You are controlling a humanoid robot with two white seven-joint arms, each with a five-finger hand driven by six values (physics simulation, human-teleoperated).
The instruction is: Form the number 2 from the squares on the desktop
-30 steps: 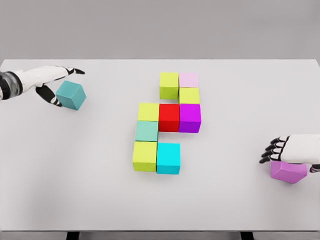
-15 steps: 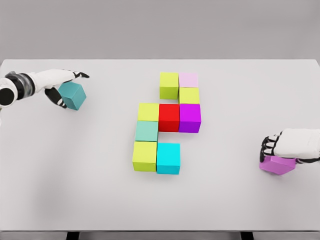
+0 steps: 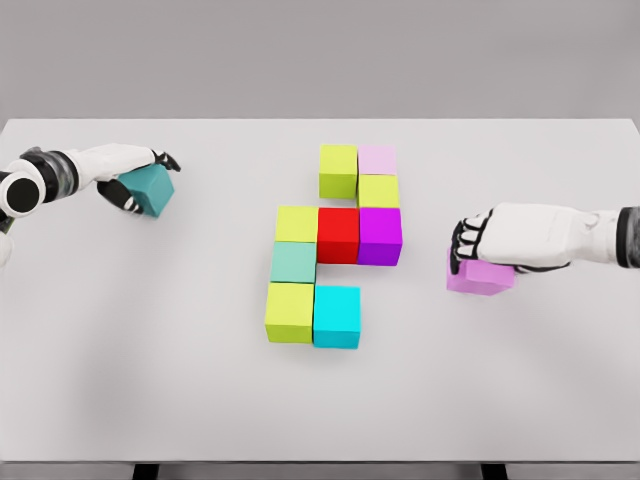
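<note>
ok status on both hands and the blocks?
Left hand shut on teal cube, far left. Right hand shut on pink-violet cube, right of the block figure. Bottom-right slot beside cyan block unfilled. Path clear.

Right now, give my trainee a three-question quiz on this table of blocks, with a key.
1. True or false: the right hand grips a pink block.
2. Which block touches the red block on its right side? A) cyan B) purple C) teal
3. Fill in: the left hand holds a ____ block near the table's far left.

Key: 1 true; 2 B, the purple block; 3 teal.
</note>
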